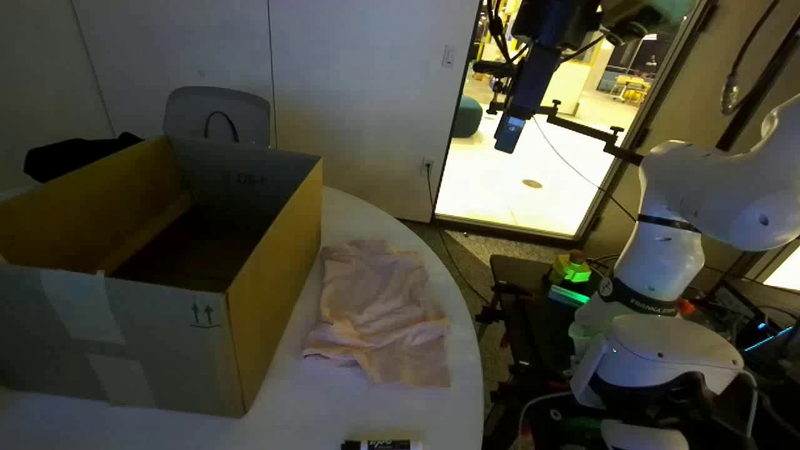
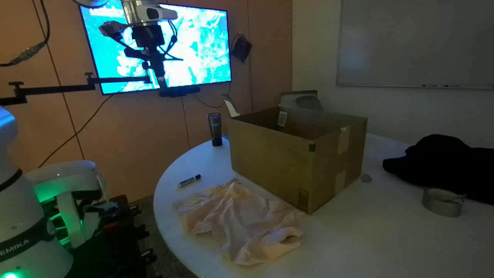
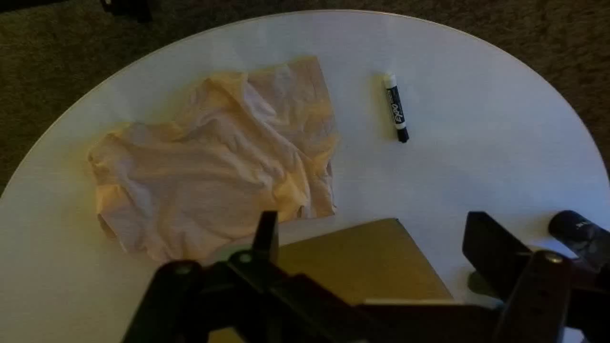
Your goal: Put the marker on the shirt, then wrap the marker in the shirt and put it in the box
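Marker [image 3: 396, 108], shirt [image 2: 247, 224], tumbler [image 2: 215, 131] and tape roll [image 2: 442, 206] sit around the open-topped box [image 2: 270, 156], shadowed inside; the gripper [image 3: 373, 226] is spread wide.

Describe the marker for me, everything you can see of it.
The marker is slim and straight, plastic by its look: a white end, a dark label reading EXPO in pale letters, a narrow white band, then a black end. Smaller print is illegible. It lies on its side on the table, beside the shirt but apart from it, black end nearer the box than the white one. Nothing but the table touches it.
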You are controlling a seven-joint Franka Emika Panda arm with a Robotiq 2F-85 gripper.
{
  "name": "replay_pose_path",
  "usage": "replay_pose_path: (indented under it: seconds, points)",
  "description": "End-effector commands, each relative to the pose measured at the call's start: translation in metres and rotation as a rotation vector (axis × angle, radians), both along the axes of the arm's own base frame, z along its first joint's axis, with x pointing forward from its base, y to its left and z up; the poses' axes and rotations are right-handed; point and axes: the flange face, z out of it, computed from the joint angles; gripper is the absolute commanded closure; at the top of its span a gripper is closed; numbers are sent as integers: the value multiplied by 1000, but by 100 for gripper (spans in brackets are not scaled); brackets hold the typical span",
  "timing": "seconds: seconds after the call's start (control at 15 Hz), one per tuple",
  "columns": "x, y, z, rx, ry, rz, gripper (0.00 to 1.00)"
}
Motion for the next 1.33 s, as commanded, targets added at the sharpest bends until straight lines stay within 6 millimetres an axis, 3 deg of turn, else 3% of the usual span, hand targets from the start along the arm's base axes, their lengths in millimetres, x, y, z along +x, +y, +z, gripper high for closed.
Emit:
replay_pose_path:
  seconds: [0.0,0.33,0.67,0.87,1.27]
  points:
    - [0,0,4,1,-5,1,0]
    - [0,1,12,4,-24,2,0]
    - [0,10,1,-9,-2,25,0]
    - [6,22,-23,-37,12,45,0]
    - [34,49,-97,-58,-6,93,0]
